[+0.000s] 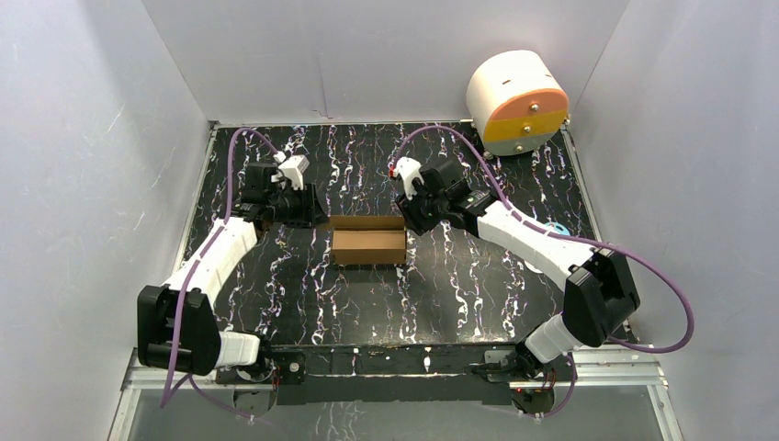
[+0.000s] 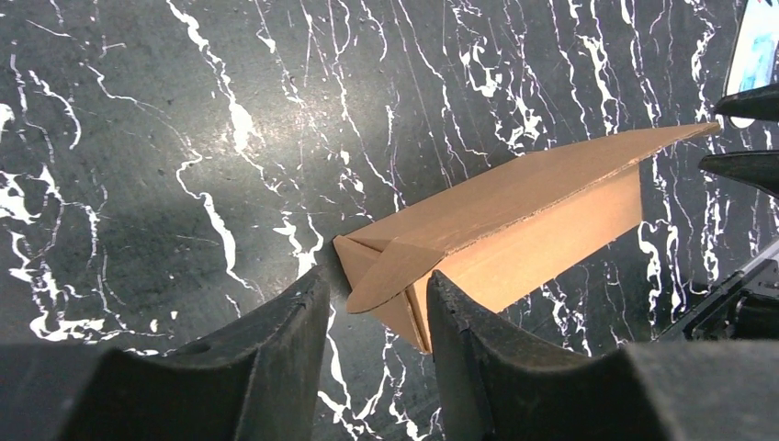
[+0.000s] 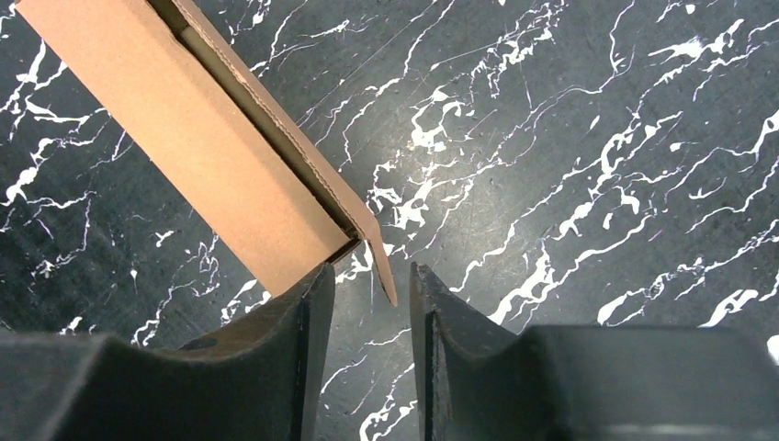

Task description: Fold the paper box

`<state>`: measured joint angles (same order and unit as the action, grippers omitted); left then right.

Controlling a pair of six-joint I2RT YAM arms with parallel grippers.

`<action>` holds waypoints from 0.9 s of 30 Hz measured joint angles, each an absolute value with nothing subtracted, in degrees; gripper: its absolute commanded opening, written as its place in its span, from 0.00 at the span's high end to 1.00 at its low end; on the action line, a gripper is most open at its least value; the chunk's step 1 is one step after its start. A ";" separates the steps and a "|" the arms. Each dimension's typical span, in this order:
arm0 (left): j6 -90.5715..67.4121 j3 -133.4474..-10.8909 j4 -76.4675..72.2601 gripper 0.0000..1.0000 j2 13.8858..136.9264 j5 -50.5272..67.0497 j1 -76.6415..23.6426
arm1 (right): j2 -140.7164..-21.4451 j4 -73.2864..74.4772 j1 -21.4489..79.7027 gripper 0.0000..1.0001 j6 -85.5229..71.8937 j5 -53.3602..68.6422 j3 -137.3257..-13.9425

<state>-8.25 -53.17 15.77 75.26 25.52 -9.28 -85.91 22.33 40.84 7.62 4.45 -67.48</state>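
black fingers [image 2: 266, 349] of the left hand [image 2: 378, 294] stand spread astride an end flap [image 2: 390, 271] of the paper box [image 1: 369, 241], at the middle of the bench [image 1: 478, 303]; right hand [image 3: 372, 285], at its two o'clock, likewise parted, straddles the other, probably so both ends tuck in together.

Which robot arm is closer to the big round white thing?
The right arm. The white drum sits in the far right corner, just behind it; the left arm is on the other side of the box.
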 measured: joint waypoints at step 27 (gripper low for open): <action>-17.72 -52.80 15.51 0.83 72.93 21.80 -17.06 | -87.48 23.97 40.40 0.79 -6.07 6.02 -67.51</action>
<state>-17.72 -52.80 15.51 72.93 21.80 -17.06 -87.48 23.97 40.40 -6.07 6.02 -67.51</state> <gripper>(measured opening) 0.179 0.213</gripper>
